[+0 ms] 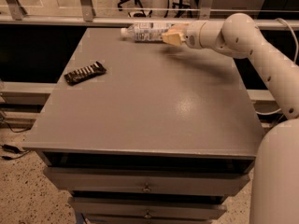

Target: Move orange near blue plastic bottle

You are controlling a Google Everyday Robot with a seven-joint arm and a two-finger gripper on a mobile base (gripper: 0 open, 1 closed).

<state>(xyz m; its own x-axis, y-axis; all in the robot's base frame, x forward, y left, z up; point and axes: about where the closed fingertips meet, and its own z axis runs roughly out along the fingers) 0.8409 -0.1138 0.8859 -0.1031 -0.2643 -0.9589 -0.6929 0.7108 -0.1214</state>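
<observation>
The arm (243, 31) reaches in from the right, across the far side of the grey surface (154, 111). Its hand (172, 36) sits low over the far edge, right at the right end of the bottle (147, 31). Whether the hand is apart, together or clamped on something cannot be told from this view; only a pale yellowish mass shows at its tip. The orange cannot be made out as a separate thing there or anywhere else on the surface.

The bottle lies on its side along the far edge, its white cap pointing left and its label facing up. Whether the hand touches it cannot be told.

A flat black packet (85, 73) with white markings lies near the left edge, well apart from the bottle and the hand. Drawers (147, 188) sit below the front of the surface
</observation>
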